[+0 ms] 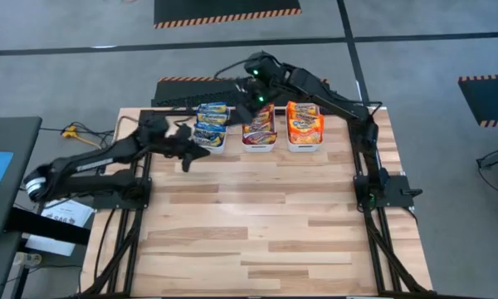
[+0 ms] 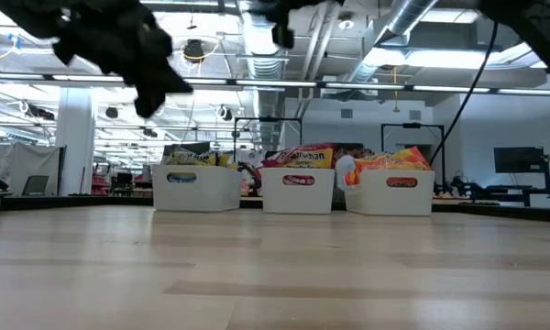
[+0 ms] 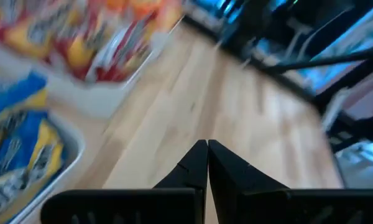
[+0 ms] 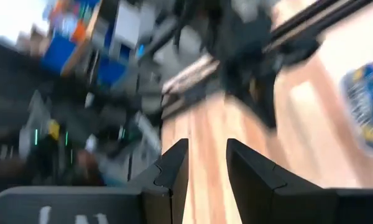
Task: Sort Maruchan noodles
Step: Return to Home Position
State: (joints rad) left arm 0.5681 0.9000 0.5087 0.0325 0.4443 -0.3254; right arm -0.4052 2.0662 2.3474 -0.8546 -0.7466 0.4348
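Observation:
The Maruchan noodle packets lie in three white bins along the table's far edge. Blue ones (image 1: 212, 123) fill the left bin, maroon ones (image 1: 259, 129) the middle bin and orange ones (image 1: 305, 123) the right bin. My left gripper (image 1: 195, 152) hovers shut and empty just in front of the left bin. Its wrist view shows the fingertips (image 3: 207, 144) together above bare wood beside the blue packets (image 3: 18, 146). My right gripper (image 1: 261, 95) hangs in the air over the gap between the left and middle bins, and its fingers (image 4: 206, 146) are parted and empty.
In the low view the three bins (image 2: 195, 188) (image 2: 298, 190) (image 2: 401, 191) stand in a row, with packets heaped above their rims. The near and middle parts of the wooden table (image 1: 266, 224) are bare. A black bar (image 1: 191, 90) lies behind the bins.

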